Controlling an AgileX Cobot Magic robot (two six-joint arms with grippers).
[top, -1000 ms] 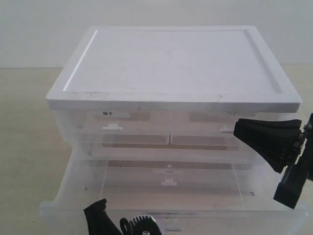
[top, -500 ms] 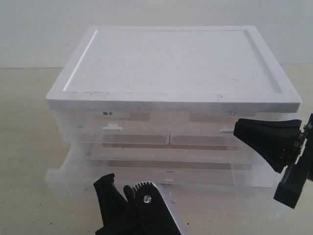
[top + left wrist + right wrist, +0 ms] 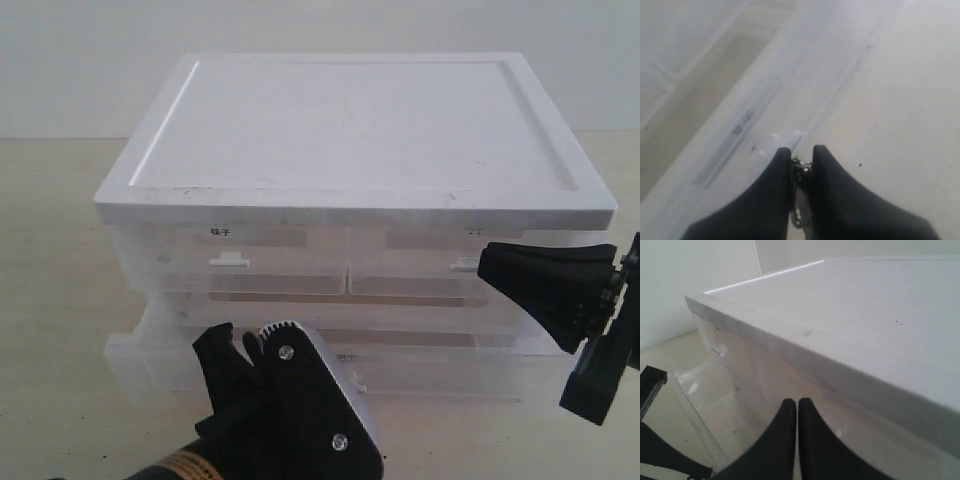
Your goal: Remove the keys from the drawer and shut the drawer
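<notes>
Two arms in frame, both at the front of a translucent cabinet (image 3: 350, 130) with a white top, standing on a beige counter (image 3: 55, 300).

The drawer (image 3: 440, 365): lower tier, full width. It juts out a short way past the tier above and is not flush. Interior not readable from here.

Left pincer (image 3: 799, 150): low and central, right in front of the drawer's face. The wrist view shows its tips just beside the small white tab handle (image 3: 788, 136); contact cannot be told. Fingers (image 3: 777, 180) are clenched to a narrow slit, and in the slit sit glinting metal links, seemingly part of the keys (image 3: 800, 166). Fob and tag not seen, so the identification is tentative. If so, the keys are in this pincer, outside the drawer.

Right pincer (image 3: 792, 402): fingers pressed together, nothing between them. It hangs at the cabinet's right front corner, just under the lip of the white top, level with the upper tier. No contact with the wall visible.

Upper tier: two half-width drawers (image 3: 250, 275), both pushed in. A small printed label (image 3: 221, 231) sits above the left one.
</notes>
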